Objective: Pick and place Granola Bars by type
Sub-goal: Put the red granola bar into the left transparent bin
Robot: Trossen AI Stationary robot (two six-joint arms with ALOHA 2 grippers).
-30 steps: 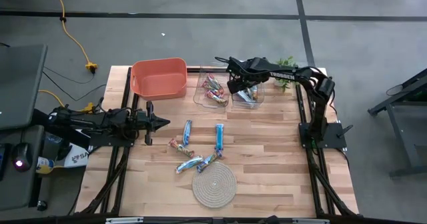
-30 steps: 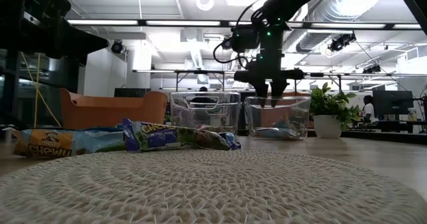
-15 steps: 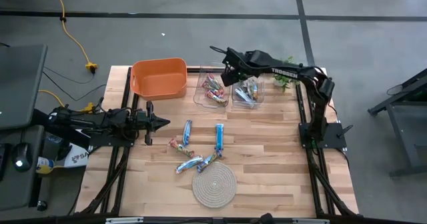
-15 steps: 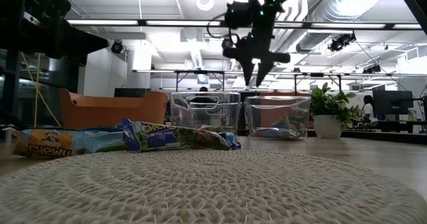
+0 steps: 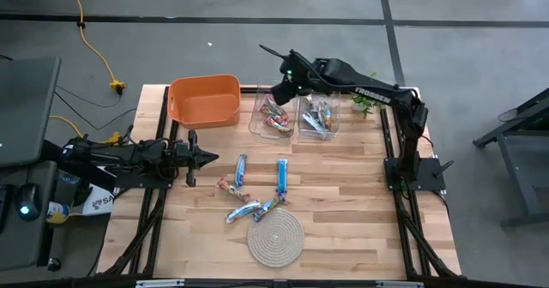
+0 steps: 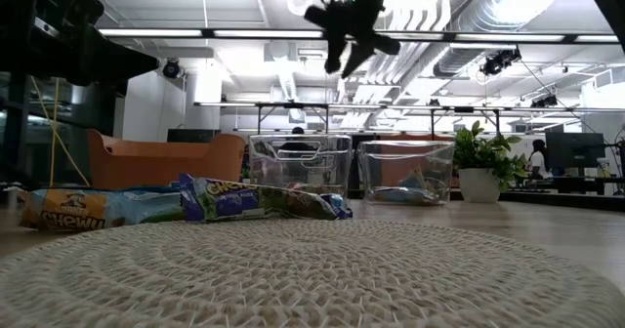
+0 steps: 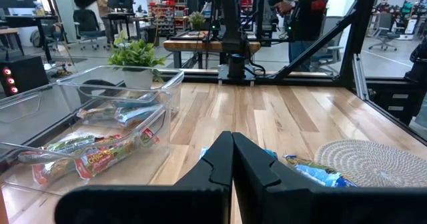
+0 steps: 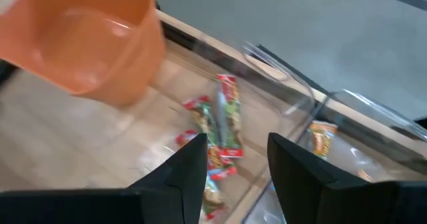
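Hovering high above the far edge of the wooden slat table, right gripper sits over the left one of the two clear plastic containers; fingers parted partway, nothing between them in the right wrist view. Same gripper shows near the ceiling lights in the low view. Left clear container holds red-orange-pink wrapped granola bars; right clear container holds blue-silver and tan wrapped bars. Orange bin looks empty of bars from above. Five loose bars lie on the table mid-front: blue-silver bar upright-ish, another blue-silver bar just right of it, red-pink bar below the first, blue bar and a mixed-colour bar just beside the top rim of the round coiled rope mat. Whether those two touch the mat, cannot tell. Left gripper is held still well above the table's left side, fingers pressed fully together, holding nothing, pointing toward the loose bars. Small green potted plant stands at the far right corner, near the right container. Yellow cable runs on the floor beyond the table.
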